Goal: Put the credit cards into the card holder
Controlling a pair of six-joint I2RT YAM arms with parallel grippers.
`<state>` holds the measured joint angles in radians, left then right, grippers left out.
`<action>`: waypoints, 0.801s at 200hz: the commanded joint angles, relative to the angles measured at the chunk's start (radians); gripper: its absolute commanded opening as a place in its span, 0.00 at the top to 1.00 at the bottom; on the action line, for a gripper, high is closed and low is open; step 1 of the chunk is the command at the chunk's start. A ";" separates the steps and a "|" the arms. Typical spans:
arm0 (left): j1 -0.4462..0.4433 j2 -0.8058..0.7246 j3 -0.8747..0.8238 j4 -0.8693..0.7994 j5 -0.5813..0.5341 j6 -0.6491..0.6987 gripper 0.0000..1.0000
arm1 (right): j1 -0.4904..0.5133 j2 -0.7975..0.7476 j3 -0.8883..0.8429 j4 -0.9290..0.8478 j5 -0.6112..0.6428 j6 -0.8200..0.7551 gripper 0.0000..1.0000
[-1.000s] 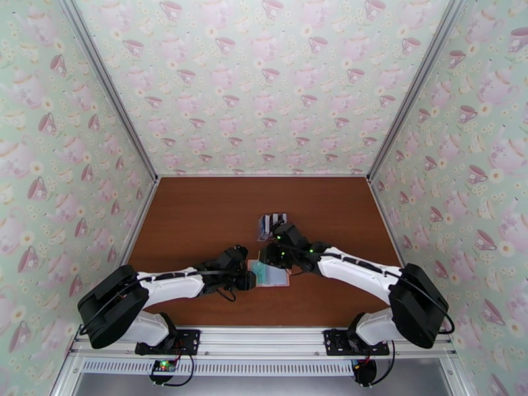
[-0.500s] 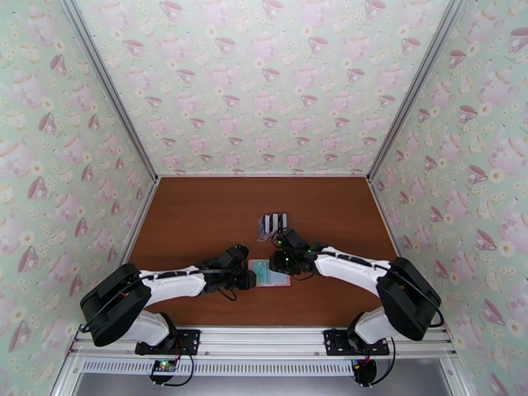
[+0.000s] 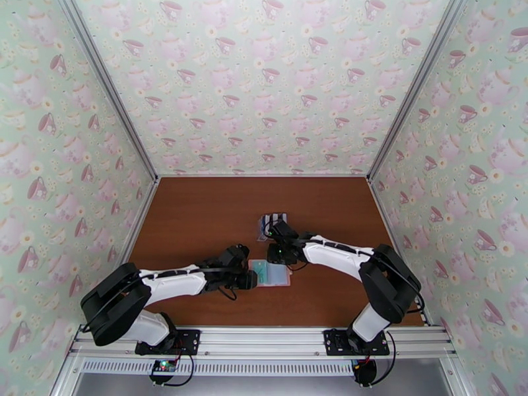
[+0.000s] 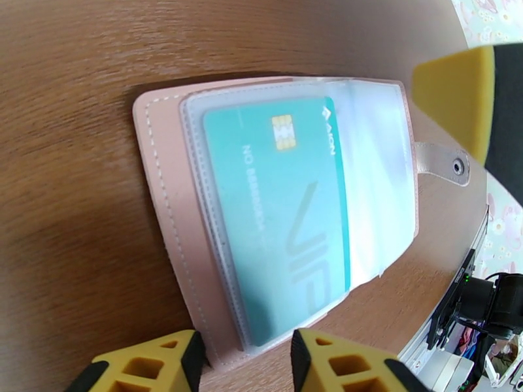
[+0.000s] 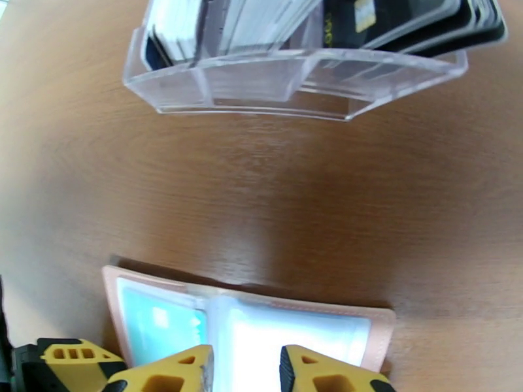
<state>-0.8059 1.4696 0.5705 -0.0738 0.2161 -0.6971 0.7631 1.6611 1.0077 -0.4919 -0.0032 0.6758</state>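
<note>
card holder [image 4: 163, 210] lies open on table [image 3: 198, 212], teal card [image 4: 287, 217] sleeved; left gripper [image 4: 248, 360] apart at its edge, right gripper [image 5: 247, 370] slightly apart, empty; best pinch next card [image 5: 405, 17] from rack [image 5: 294, 93] squarely by top edge

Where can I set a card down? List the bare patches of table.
Free: table left of the clear rack, the stretch right of it, and the near strip before the card holder. Crowded: the centre, where left claw and right claw sit at the holder.
</note>
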 commanded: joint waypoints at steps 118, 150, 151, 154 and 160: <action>0.032 -0.077 -0.005 -0.099 0.006 0.036 0.54 | -0.007 0.077 0.031 -0.039 0.056 -0.054 0.66; 0.022 -0.130 0.009 -0.096 0.021 0.036 0.52 | -0.005 0.083 0.023 -0.033 0.048 -0.052 0.66; 0.021 -0.131 0.008 -0.095 0.022 0.036 0.52 | -0.006 0.084 0.023 -0.032 0.048 -0.052 0.66; 0.019 -0.133 0.008 -0.092 0.023 0.036 0.52 | -0.006 0.084 0.022 -0.031 0.047 -0.051 0.66; 0.017 -0.136 0.009 -0.086 0.027 0.034 0.52 | -0.006 0.082 0.019 -0.030 0.044 -0.050 0.66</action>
<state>-0.7807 1.3678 0.5701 -0.1520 0.2394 -0.6762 0.7624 1.7321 1.0145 -0.5293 0.0410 0.6384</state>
